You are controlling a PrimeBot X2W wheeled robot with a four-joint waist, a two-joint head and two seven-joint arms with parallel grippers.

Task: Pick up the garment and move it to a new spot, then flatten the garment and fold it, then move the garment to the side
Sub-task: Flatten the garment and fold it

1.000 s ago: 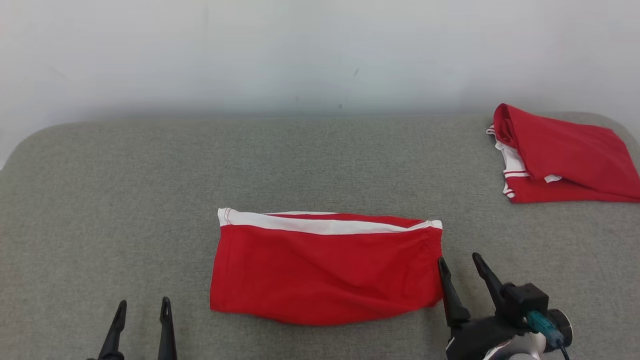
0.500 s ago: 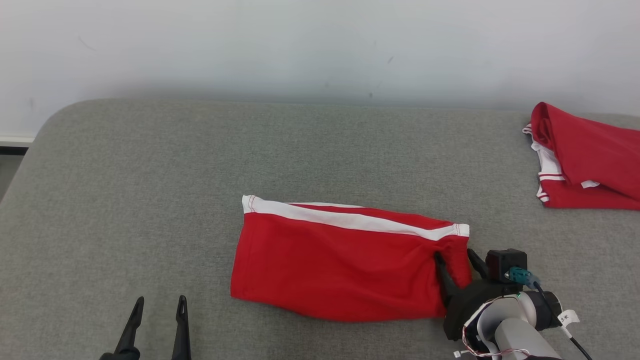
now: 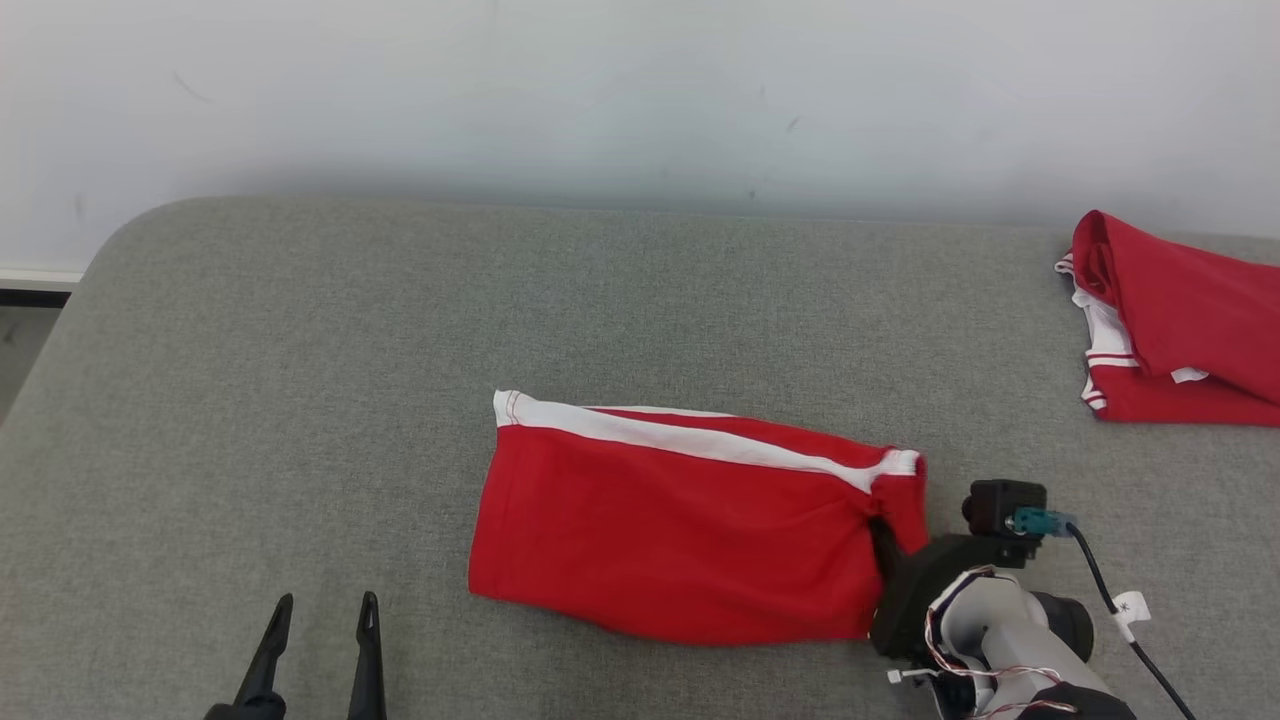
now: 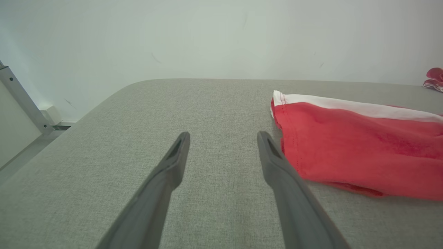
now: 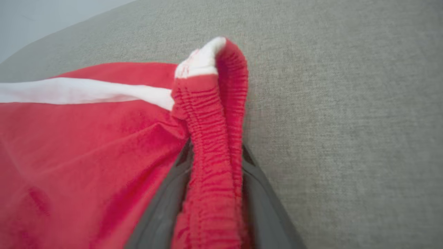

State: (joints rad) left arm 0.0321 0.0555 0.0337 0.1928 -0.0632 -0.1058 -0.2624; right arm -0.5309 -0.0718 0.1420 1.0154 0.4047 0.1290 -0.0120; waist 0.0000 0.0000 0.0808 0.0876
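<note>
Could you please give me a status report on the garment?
Right gripper shut on waistband end of folded red white-striped fabric shorts. Left gripper open, apart from them. Second red garment far right, clear.

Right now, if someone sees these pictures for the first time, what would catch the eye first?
The folded red shorts with a white stripe stand out first, in the middle of the grey padded surface. The right claw is shut on their elastic waistband at their right end. A second red garment lies at the far right.
</note>
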